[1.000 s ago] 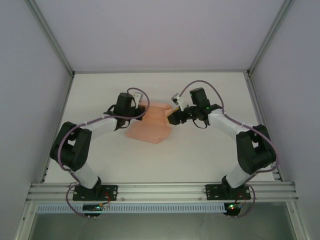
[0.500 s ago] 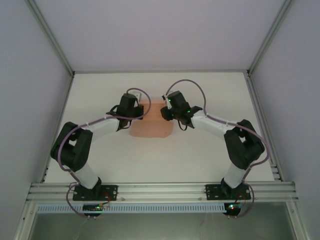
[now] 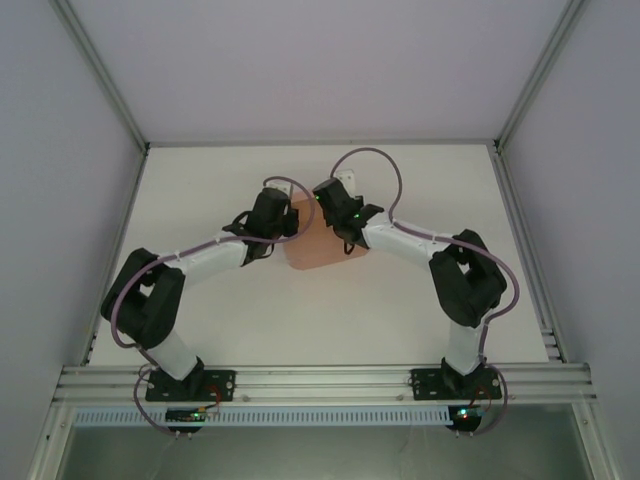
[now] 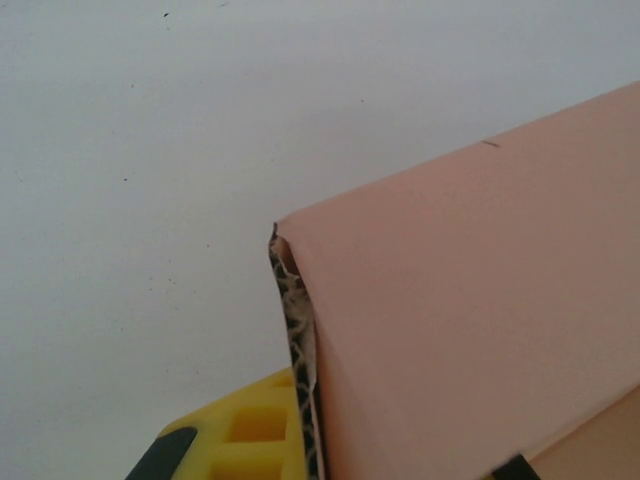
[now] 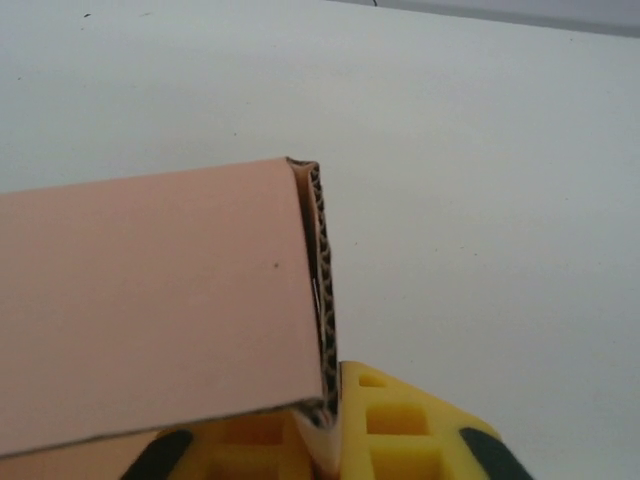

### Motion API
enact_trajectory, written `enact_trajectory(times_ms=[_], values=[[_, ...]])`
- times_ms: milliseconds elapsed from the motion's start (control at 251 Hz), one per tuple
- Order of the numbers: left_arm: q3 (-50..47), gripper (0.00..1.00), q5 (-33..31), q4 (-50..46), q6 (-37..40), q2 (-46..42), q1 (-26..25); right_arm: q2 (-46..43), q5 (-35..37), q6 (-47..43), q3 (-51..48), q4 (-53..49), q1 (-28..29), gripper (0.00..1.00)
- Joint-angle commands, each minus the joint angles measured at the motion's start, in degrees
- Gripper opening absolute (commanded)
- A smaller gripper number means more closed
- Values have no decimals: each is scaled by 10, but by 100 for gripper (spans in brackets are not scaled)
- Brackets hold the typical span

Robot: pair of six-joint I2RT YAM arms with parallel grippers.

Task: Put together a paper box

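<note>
A salmon-pink paper box [image 3: 318,248] is seen mid-table [image 3: 200,185], between both arms. One doubled corrugated wall is pinched in the narrow jaws of the right gripper [image 5: 325,440]. Another appears clamped by the left gripper [image 4: 335,462], one pad being hidden. Assembly is judged partway: walls are raised, closing folds remain.

From above, the wrists [image 3: 268,212] cover the fingertips of the left gripper [image 3: 286,214] and right gripper [image 3: 322,204] plus the paper box [image 3: 318,248] far edge, both wrist views crop the box and the yellow pads [image 4: 240,445] at frame edges, and the left grip is unreadable.
</note>
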Motion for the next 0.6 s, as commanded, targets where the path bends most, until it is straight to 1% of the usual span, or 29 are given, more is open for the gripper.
enact_trajectory(times_ms=[0, 60, 120, 164, 235, 259, 287, 387, 439, 499, 595], values=[[14, 0, 18, -28, -5, -31, -6, -15, -9, -27, -52, 81, -32, 19], [15, 0, 22, -28, -8, -31, -6, -31, -57, -64, -86, 140, -38, 20], [14, 0, 29, -25, -6, -32, -6, -45, -91, -69, -106, 170, -43, 20], [13, 0, 32, -25, -8, -31, -6, -52, -104, -70, -113, 180, -47, 20], [12, 0, 31, -26, -10, -30, -6, -57, -101, -74, -119, 186, -48, 10], [12, 0, 30, -26, -11, -30, -6, -57, -96, -76, -119, 184, -48, 5], [12, 0, 28, -28, -13, -31, -7, -60, -84, -77, -117, 180, -48, 0], [14, 0, 7, -38, -29, -31, -9, -49, 8, -63, -106, 159, -46, 0], [14, 0, -17, -46, -46, -33, -10, -40, 73, -28, -92, 118, -47, 0], [13, 0, -33, -53, -60, -36, -10, -28, 145, 36, -75, 48, -48, 0], [12, 0, -40, -56, -71, -38, -11, -3, 208, 80, -32, -15, -55, 0]])
